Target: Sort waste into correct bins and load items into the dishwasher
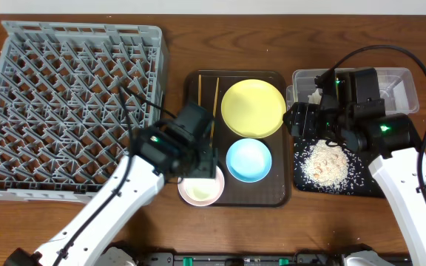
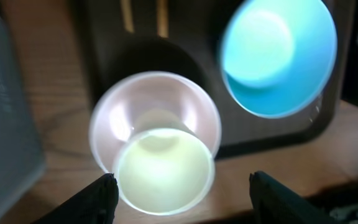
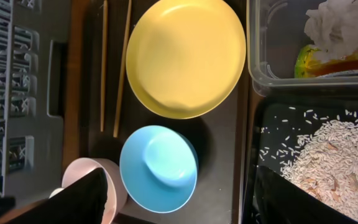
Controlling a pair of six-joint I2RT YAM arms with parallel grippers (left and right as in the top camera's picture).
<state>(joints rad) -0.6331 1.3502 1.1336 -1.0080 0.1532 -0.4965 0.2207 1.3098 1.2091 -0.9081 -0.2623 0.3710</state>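
Observation:
My left gripper [image 1: 198, 164] is open and empty above the pinkish-white bowl [image 2: 154, 112] and the white cup [image 2: 163, 171]. The cup overlaps the bowl's near rim; I cannot tell whether it stands in it or beside it. My right gripper [image 1: 298, 122] is open and empty over the brown tray's right edge, by the light blue bowl [image 3: 159, 168]. The yellow plate [image 1: 253, 107] and chopsticks [image 1: 215, 100] lie on that tray. The tissue [image 3: 337, 25] and wrapper [image 3: 328, 62] lie in the clear tub [image 1: 401, 89]. The rice [image 1: 328, 162] lies on the black tray [image 1: 376, 188].
The grey dish rack [image 1: 65, 96] fills the left of the table and holds nothing. The brown serving tray [image 1: 279, 196] sits in the middle, between the rack and the two bins. Bare wood runs along the front edge.

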